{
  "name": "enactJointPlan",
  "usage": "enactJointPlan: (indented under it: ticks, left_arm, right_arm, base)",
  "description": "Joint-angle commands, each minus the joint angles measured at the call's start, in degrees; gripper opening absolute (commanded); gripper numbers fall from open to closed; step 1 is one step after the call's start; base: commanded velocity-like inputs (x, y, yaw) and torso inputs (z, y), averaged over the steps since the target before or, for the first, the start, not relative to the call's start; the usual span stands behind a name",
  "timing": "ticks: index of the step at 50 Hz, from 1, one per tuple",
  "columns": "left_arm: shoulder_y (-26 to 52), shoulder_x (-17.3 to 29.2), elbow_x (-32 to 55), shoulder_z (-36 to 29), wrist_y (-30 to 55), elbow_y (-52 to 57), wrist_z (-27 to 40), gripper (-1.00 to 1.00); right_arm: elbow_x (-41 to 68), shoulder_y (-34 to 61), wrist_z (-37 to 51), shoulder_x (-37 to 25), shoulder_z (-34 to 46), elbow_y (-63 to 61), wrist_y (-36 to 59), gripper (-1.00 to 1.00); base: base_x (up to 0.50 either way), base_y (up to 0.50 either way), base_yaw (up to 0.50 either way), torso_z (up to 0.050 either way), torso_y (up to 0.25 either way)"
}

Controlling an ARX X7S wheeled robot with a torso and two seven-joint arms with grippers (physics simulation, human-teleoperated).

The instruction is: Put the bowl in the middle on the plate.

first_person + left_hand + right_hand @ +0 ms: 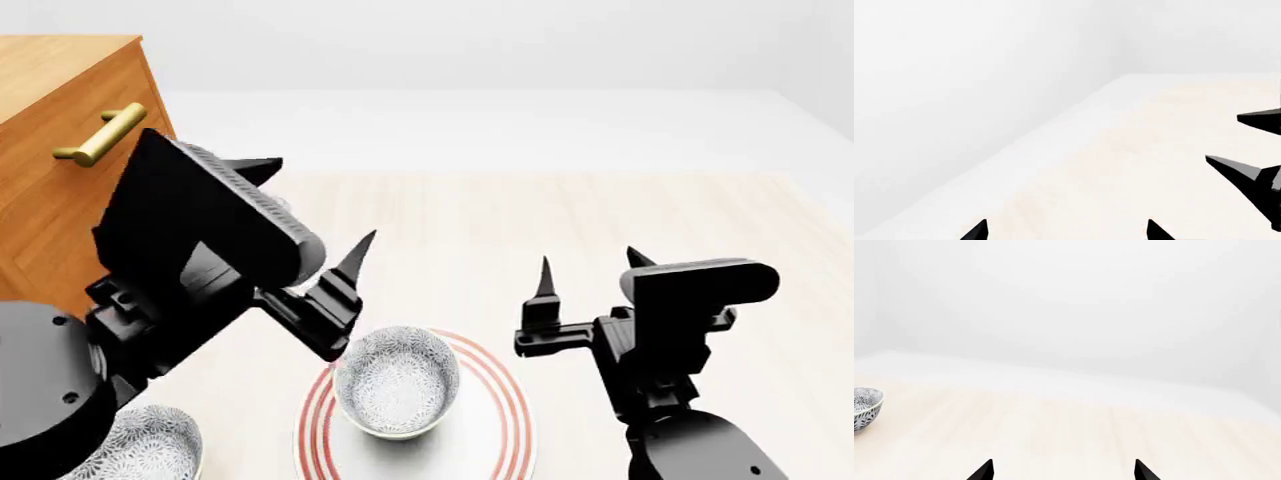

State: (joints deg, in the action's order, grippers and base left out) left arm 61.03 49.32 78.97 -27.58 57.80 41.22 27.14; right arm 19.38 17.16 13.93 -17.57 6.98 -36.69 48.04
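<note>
Bowl: the bowl (395, 381) sits upright on the plate (505, 420), a little toward the plate's 9 o'clock side in the head view, its patterned inside facing up.
Plate: lies flat on the pale table (561, 230) at the 6 o'clock edge of the head view; its red rings show clear around the 3 o'clock side.
Left pincer: the left pincer (307, 215) hangs above the table at about 11 o'clock from the bowl, raised clear of it and touching nothing; its fingers stand well apart, with nothing between them.
Bowl to left pincer: the nearer black finger (354, 262) points up and away, and its base block comes just over the bowl's rim at 10 o'clock in the head view.
Right pincer: the right pincer (587, 270) stands at about 2 o'clock from the bowl, beside the plate's far right rim, tips pointing up; its fingers are apart and hold nothing.
Second bowl: another patterned bowl (140, 447) rests on the table at 8 o'clock from the plate, partly hidden by the left arm.
Right wrist view: a bowl at the edge (864, 407) shows partly on the table; only the pincer's two tips appear, set apart.
Cabinet: a wooden cabinet (54, 100) with a brass handle (100, 135) stands at 10 o'clock.
</note>
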Motion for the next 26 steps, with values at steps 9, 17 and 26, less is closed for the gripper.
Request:
enactJointPlan:
  ticks: [9,17,26]
  left_arm:
    - [-30.3,-2.2,-8.4,16.5,-24.8,7.2,15.4,1.0]
    - [-38.4,-4.9,-19.8,17.0,-30.8,9.1,14.4,1.0]
    - [-43.0,-3.8,-26.6,17.7,-33.8,10.2,13.0,1.0]
  right_arm:
    - [1.0,0.2,1.4,-1.2,-2.9,-11.3,-1.7,1.0]
    - [-1.1,-4.3,3.4,-3.9,-0.3,-23.1,-4.4,1.0]
    - [5.8,-1.3,21.5,-18.8,12.9,-23.3,-15.7,1.0]
  base:
    - [0.0,0.0,0.0,0.0,0.0]
    - [0.0,0.0,0.0,0.0,0.0]
    - [0.0,0.0,0.0,0.0,0.0]
